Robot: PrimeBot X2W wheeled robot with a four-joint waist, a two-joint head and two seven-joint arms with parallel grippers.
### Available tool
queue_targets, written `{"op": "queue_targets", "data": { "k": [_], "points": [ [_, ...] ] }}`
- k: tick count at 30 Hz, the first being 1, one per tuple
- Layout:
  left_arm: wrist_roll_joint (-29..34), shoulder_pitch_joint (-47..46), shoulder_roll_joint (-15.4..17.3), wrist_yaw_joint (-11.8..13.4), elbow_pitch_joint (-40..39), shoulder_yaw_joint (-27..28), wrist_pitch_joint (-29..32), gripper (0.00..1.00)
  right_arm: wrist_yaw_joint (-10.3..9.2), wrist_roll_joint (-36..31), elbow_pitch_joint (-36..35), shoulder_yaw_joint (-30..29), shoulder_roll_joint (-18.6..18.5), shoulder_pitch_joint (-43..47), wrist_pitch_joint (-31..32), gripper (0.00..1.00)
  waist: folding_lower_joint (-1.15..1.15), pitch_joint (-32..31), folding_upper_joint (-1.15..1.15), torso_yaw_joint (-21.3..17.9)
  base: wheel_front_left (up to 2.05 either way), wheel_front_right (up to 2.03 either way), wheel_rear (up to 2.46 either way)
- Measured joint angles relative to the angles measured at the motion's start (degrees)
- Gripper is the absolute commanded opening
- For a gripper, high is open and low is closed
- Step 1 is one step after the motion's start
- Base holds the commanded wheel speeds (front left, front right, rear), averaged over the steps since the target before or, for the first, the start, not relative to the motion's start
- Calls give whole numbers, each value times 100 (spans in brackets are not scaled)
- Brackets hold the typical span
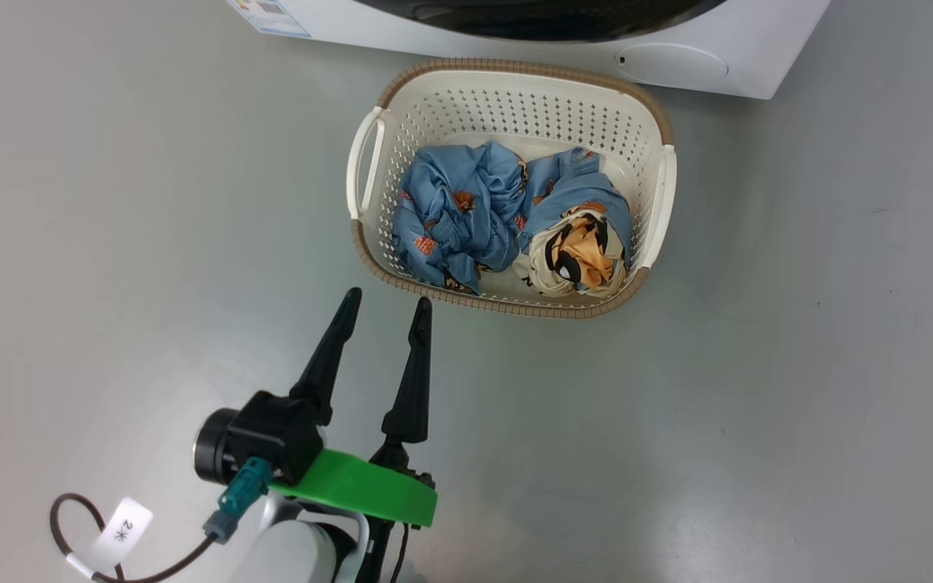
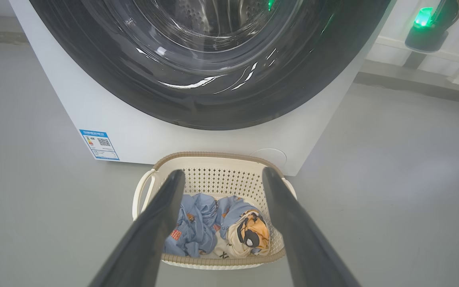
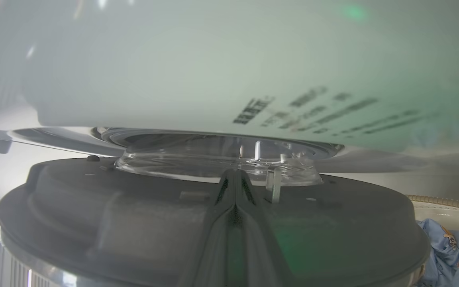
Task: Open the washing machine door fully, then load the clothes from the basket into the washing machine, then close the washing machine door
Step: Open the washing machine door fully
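1. Step in hand is the door opening, by my read. It is the first of three steps and is not finished.
2. The washing machine door [image 3: 94, 207] shows its grey inner face and clear glass bowl [image 3: 213, 159] in the right wrist view. There is a gap to the white front of the washing machine [image 1: 742, 48] above it, so it looks off the latch. How wide it stands I cannot tell.
3. The right end effector [image 3: 234, 181] is clenched, fingers pressed together with nothing between them. Its tips sit at the door's inner face just by the bowl; contact is likely but not certain.
4. The left end effector [image 1: 388, 300] is released, fingers spread wide and empty. It hangs over the floor [image 1: 110, 202] just short of the basket's near rim and points at it.
5. The basket [image 1: 515, 70] stands upright on the floor, right in front of the machine's base.
6. The clothes [image 1: 466, 210] are all inside the basket: blue bundle on the left, the piece with the cartoon patch on the right. None are loaded.
7. Left to do: swing the door fully open, move the clothes into the drum, shut the door. The task is at an early stage, I judge.
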Motion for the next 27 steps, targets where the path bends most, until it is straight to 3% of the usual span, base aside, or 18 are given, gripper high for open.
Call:
{"op": "queue_targets", "data": {
  "k": [27],
  "points": [
    [-33, -15, -9, 1, 3, 11, 0, 100, 0, -177, 276, -213, 51, 52, 474, 0, 0, -171, 0, -72, 0, 0, 0]
  ]
}}
